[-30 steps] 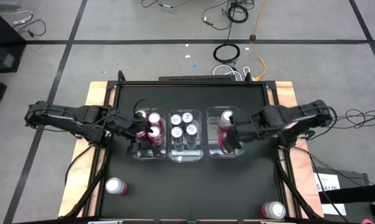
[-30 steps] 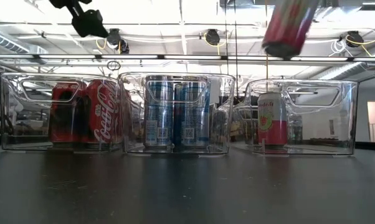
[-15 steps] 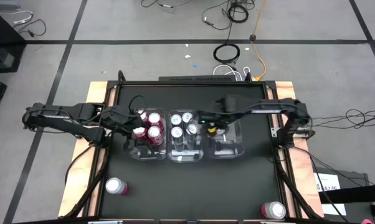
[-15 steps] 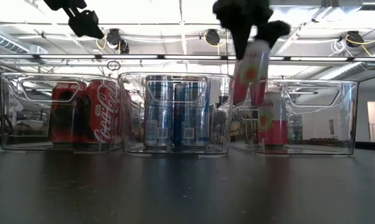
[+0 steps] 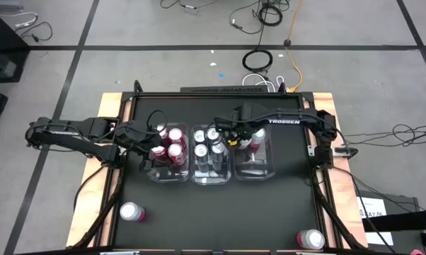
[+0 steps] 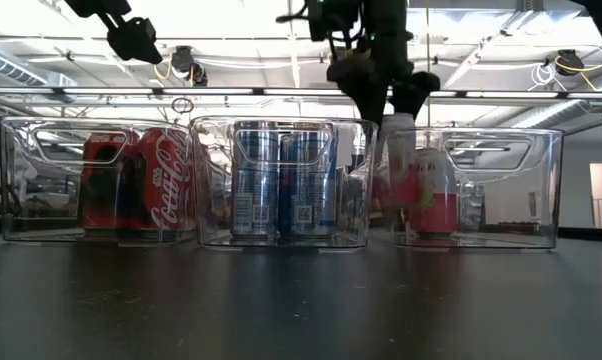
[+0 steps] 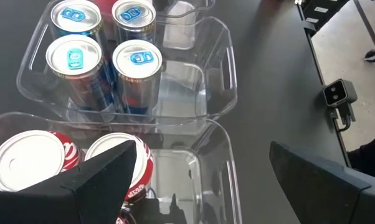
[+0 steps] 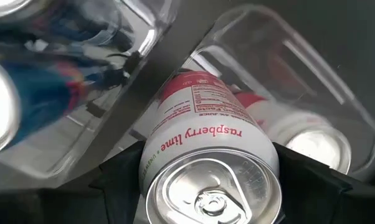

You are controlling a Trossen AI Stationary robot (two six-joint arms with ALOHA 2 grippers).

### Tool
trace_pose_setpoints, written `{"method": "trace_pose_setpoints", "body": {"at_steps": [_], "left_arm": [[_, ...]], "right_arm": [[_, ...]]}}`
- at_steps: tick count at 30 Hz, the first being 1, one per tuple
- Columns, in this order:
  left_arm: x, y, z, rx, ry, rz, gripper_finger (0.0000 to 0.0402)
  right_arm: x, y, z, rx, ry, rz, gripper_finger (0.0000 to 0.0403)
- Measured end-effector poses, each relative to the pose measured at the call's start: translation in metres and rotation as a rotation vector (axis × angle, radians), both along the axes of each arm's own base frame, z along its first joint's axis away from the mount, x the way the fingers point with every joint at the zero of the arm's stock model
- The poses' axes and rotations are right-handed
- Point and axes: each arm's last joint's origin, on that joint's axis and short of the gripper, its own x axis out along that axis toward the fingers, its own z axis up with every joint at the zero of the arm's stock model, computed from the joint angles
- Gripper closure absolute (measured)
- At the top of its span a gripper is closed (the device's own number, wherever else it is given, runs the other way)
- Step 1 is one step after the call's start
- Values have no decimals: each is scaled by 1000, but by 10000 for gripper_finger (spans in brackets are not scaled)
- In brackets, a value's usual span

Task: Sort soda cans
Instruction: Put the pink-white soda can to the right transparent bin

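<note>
1. Nearest, two loose cans lie on the matte black table [image 5: 269, 205], well apart: a pink can [image 5: 131, 212] at the near left and a pink can [image 5: 311, 239] at the near right edge. Both are short metal cylinders with a shiny silver end.
2. Farther, three clear plastic bins stand side by side, rectangular with rounded corners.
3. The left bin [image 6: 21, 180] holds red cans [image 6: 161, 190], upright, silver tops up.
4. The left gripper [image 5: 151, 151] hangs over the left bin, its fingers wide apart, holding nothing.
5. The middle bin [image 6: 211, 180] holds four blue cans [image 7: 136, 62], all upright, with blue tabs on the silver tops.
6. The right bin [image 6: 541, 180] has one pink can [image 6: 436, 205] standing upright inside.
7. The right gripper [image 6: 386, 95] is above the left side of the right bin. Its fingers are closed on a raspberry lime can [image 8: 206, 155], pink and white. The long axis of this can is near vertical, a little tilted, and its lower part is already inside the bin.
</note>
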Motion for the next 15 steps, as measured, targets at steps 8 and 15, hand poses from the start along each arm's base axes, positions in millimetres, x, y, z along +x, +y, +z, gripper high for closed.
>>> {"method": "trace_pose_setpoints", "body": {"at_steps": [8,15], "left_arm": [[0,0,0,-10,1,-10,26],[0,-1,0,-16,2,-16,26]], "right_arm": [[3,-15,-15,-18,24,21,118],[0,-22,-41,-1,43,41,117]]}}
